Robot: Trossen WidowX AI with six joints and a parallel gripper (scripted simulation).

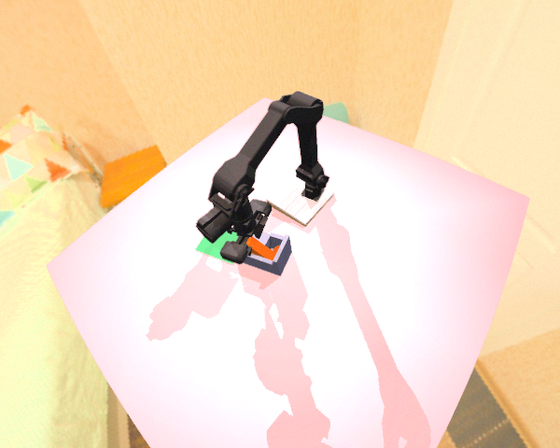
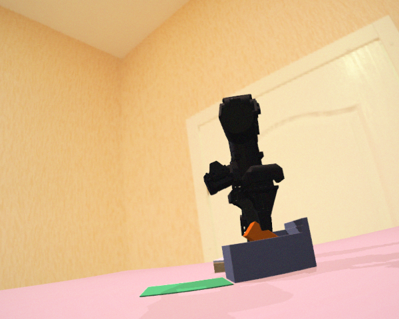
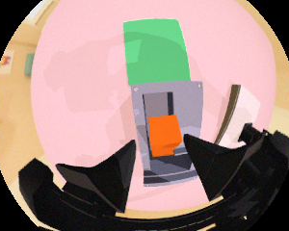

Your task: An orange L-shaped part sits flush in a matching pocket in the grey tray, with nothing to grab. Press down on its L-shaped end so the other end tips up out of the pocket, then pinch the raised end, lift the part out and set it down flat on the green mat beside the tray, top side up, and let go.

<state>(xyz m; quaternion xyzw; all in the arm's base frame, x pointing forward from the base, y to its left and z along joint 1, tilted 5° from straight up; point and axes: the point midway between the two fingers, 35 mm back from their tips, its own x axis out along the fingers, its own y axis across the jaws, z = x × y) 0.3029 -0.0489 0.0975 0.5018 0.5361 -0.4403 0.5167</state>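
The orange L-shaped part (image 1: 263, 248) (image 2: 259, 232) (image 3: 164, 135) lies tilted in the pocket of the grey tray (image 1: 284, 256) (image 2: 268, 255) (image 3: 194, 99). The end nearest the mat is raised above the rim. My gripper (image 1: 245, 244) (image 2: 254, 219) (image 3: 159, 144) is open and points down over the tray. Its fingers stand on either side of the raised end, and I cannot tell if they touch it. The green mat (image 1: 206, 246) (image 2: 185, 285) (image 3: 154, 52) lies flat beside the tray, with nothing on it.
A white board (image 1: 301, 208) (image 3: 240, 111) lies under the arm's base, just behind the tray. A bed with a patterned pillow (image 1: 15, 149) and an orange cushion (image 1: 131, 174) stand off the table's left edge. A door (image 2: 330, 144) is behind the arm.
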